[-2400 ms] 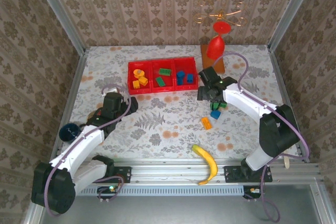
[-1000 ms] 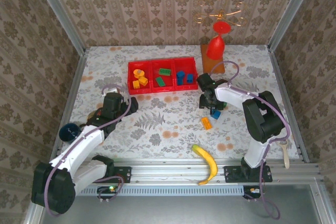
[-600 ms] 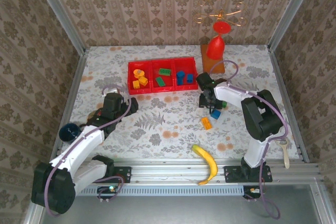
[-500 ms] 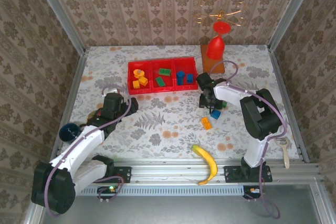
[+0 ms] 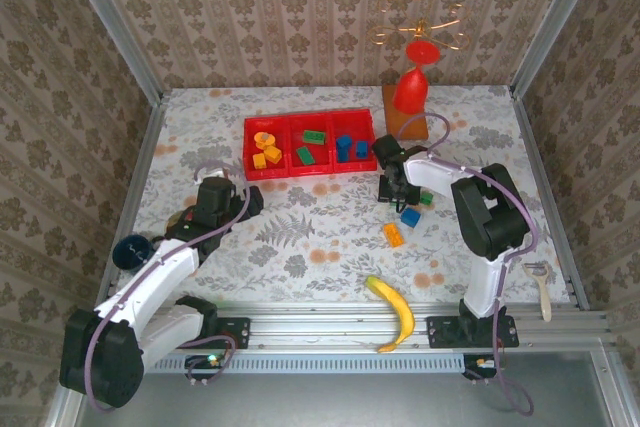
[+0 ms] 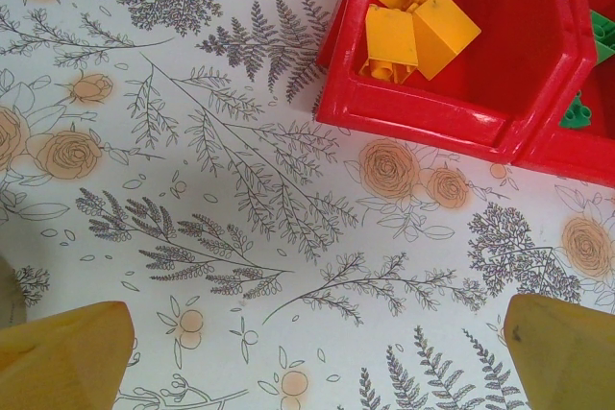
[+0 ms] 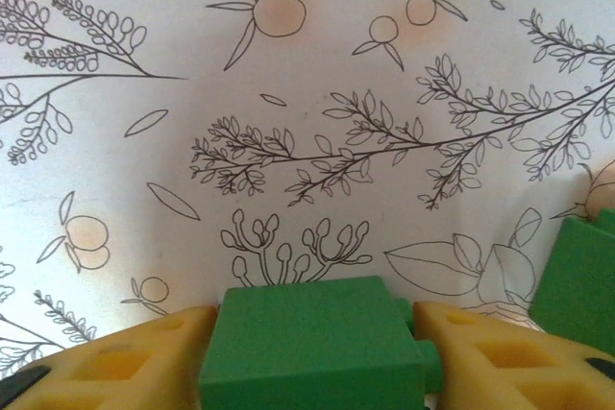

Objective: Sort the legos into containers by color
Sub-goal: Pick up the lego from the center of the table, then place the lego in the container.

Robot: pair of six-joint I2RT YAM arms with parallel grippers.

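A green lego (image 7: 312, 343) sits between the yellow fingers (image 7: 110, 362) of my right gripper (image 7: 315, 360), which is shut on it just above the floral tabletop. A second green lego (image 7: 581, 280) lies to its right. From above, the right gripper (image 5: 392, 187) is right of the red three-compartment tray (image 5: 310, 175), which holds orange, green and blue legos. A blue lego (image 5: 410, 217) and an orange lego (image 5: 393, 235) lie loose nearby. My left gripper (image 6: 312, 372) is open over bare cloth, near the tray's orange compartment (image 6: 423, 122).
A banana (image 5: 395, 312) lies by the front rail. A red goblet on a wooden base (image 5: 412, 87) stands at the back right. A dark ball (image 5: 130, 252) sits beside the left arm. A pale utensil (image 5: 540, 282) lies at the right edge.
The right gripper's fingers have closed on the green lego, and the right arm has folded in closer over it. The left arm has not moved.
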